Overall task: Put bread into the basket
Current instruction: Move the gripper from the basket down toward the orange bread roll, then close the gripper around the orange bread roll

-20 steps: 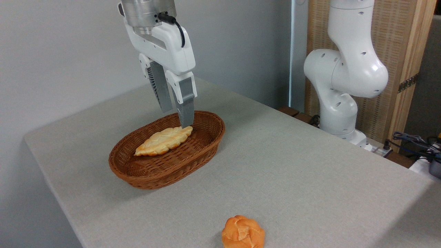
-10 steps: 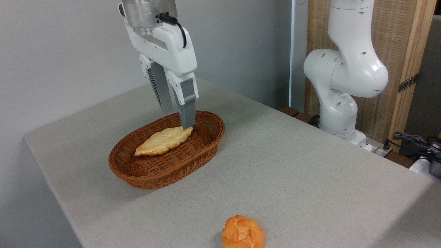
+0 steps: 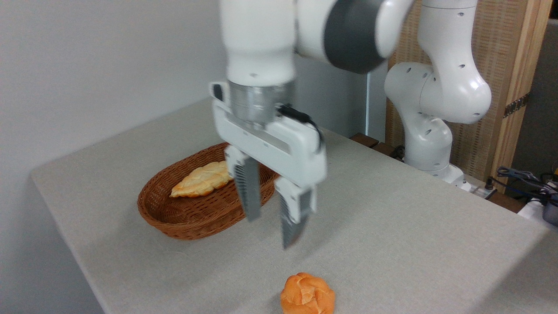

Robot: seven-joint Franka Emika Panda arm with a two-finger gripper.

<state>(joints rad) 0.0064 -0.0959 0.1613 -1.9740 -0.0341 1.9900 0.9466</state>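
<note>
The gripper point(image 3: 272, 229) hangs in the middle of the frame, blurry, with its jaws spread wide and nothing between them, tips pointing down over bare table point(image 3: 392, 218). The bread point(image 3: 307, 294) sits down at the bottom centre, right by the front edge of the table and partly cut off by the frame, well apart from the gripper tips above it. The basket point(image 3: 192, 216) is over at centre left, partly hidden behind the gripper, with a flat loaf point(image 3: 202, 179) lying inside near its back rim. There's a lot of open tabletop to the right of the roll and between the roll and the basket. The arm's base point(image 3: 431, 144) stands at the far right edge of the table.
</note>
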